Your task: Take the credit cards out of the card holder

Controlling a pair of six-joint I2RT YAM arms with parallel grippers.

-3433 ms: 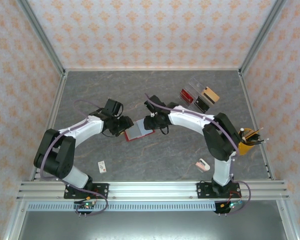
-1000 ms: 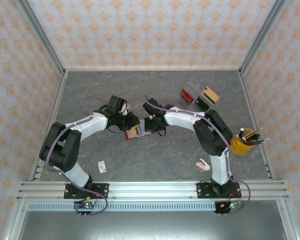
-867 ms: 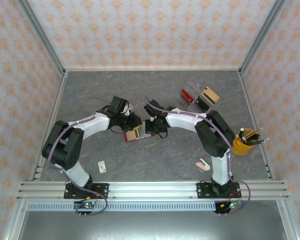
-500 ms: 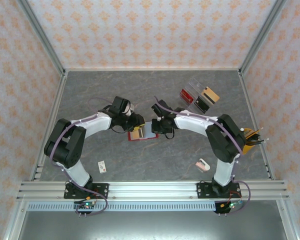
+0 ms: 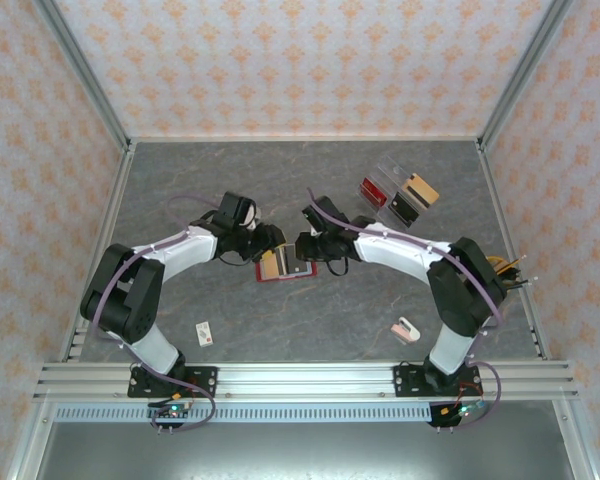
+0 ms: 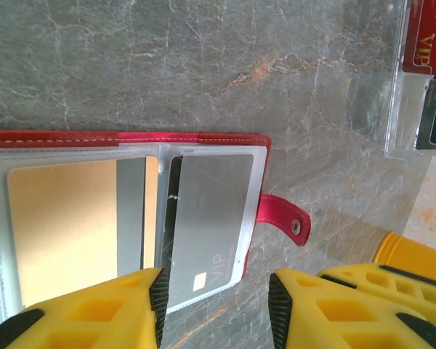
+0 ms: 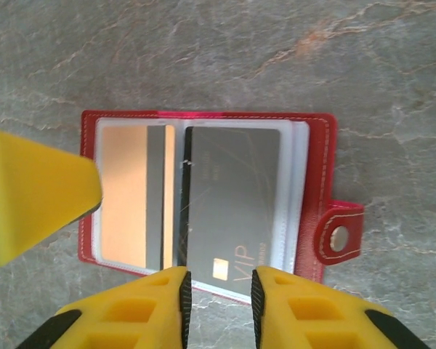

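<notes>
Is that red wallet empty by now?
No, a tan card and a grey card sit in the clear sleeves of the open red wallet.

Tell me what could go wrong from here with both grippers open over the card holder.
The grey card and tan card sit inside clear sleeves; a grasp might pinch sleeve with card and lift the whole card holder.
Neither the left gripper nor the right gripper holds it, so a pull may drag it.
The grippers hang close together and could collide.
</notes>
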